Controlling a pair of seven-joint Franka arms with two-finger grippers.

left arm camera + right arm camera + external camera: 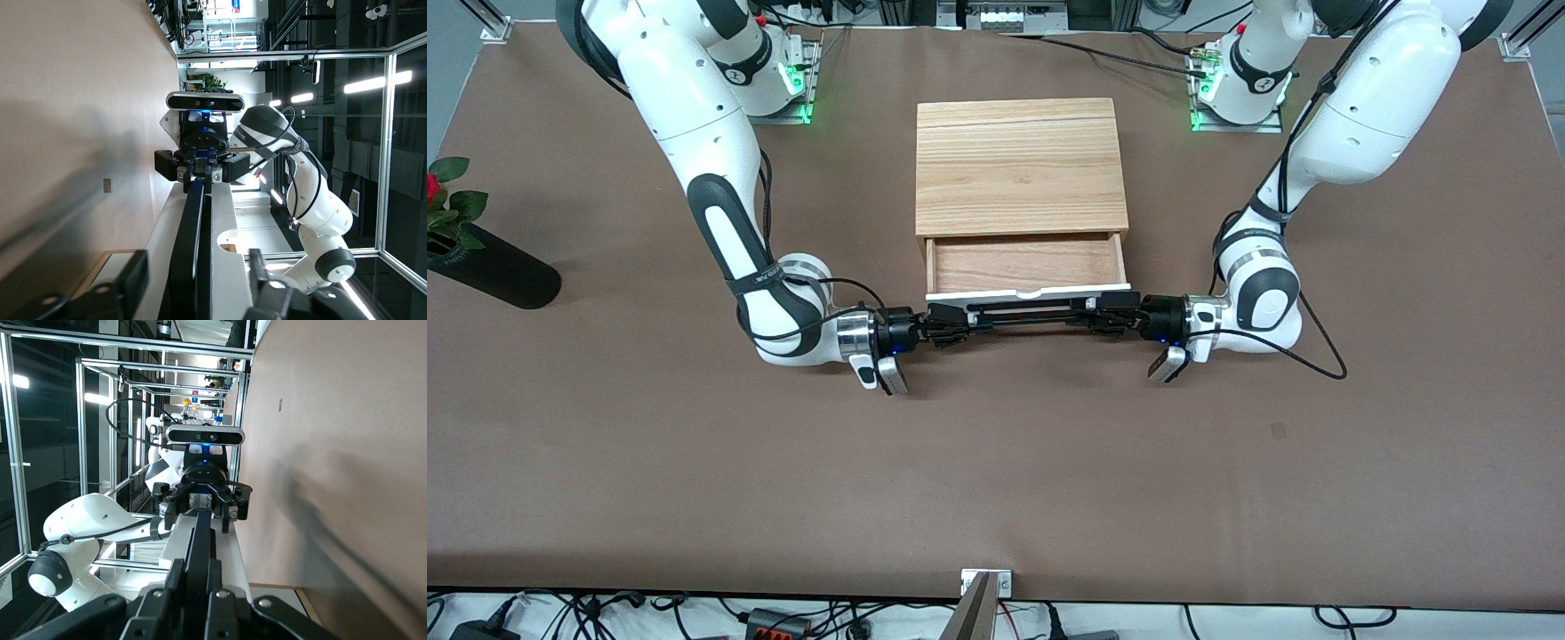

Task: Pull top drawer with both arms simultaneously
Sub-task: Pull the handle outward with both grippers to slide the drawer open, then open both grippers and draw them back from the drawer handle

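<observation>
The top drawer (1024, 263) stands partly out of the light wood cabinet (1018, 169), its brown inside showing. Its white front panel (1027, 292) carries the long black bar handle (1032, 313). My right gripper (951, 322) is shut on the handle's end toward the right arm; in the right wrist view (195, 563) both fingers press the bar. My left gripper (1107, 315) is at the handle's other end. In the left wrist view (197, 263) its fingers (130, 277) stand wide on either side of the bar (190, 247) without touching it.
A black vase (498, 271) with a red rose lies at the right arm's end of the brown table (996, 462). A black cable (1316, 356) loops in the air by the left wrist.
</observation>
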